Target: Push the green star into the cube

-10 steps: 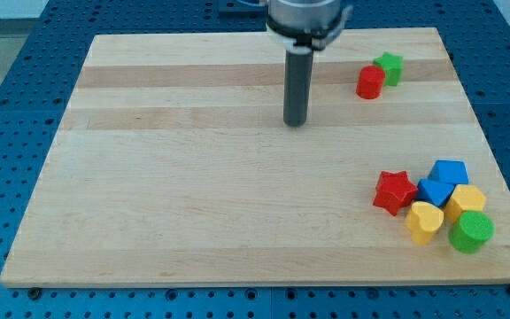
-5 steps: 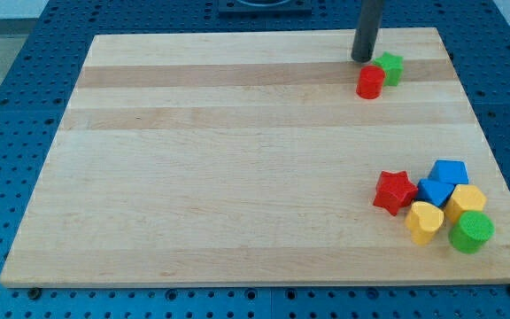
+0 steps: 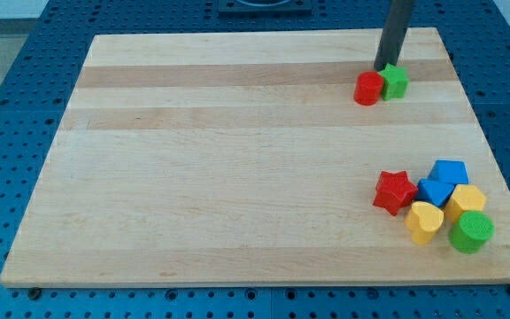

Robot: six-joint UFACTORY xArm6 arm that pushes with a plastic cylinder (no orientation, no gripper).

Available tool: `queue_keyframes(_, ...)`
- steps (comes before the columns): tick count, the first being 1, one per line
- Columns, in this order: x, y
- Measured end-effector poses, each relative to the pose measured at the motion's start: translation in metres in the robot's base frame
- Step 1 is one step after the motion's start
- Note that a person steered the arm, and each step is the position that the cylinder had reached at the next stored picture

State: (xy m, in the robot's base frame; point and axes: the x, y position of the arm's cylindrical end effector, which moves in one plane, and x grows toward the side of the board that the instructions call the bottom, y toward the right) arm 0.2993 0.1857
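The green star [image 3: 396, 81] lies near the view's top right on the wooden board [image 3: 237, 159], touching a red cylinder [image 3: 368, 89] on its left. My tip [image 3: 385, 68] stands right against the star's upper left edge, above the seam between the star and the red cylinder. A blue cube [image 3: 451, 173] sits in the cluster at the view's lower right, far below the star.
The lower right cluster also holds a red star [image 3: 394, 191], a second blue block [image 3: 434, 192], a yellow heart [image 3: 425, 221], a yellow block [image 3: 466, 202] and a green cylinder [image 3: 472, 231]. The board's right edge runs close beside them.
My tip moved from the board's upper middle to the right and now sits just above the green star. The star and red cylinder have shifted slightly downward.
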Motion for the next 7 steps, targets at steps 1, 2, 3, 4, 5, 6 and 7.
queue_keyframes(1,0.021,0.0)
queue_keyframes(2,0.04,0.0)
queue_keyframes(3,0.04,0.004)
queue_keyframes(4,0.054,0.004)
queue_keyframes(5,0.073,0.007)
queue_keyframes(6,0.091,0.007)
queue_keyframes(7,0.111,0.007)
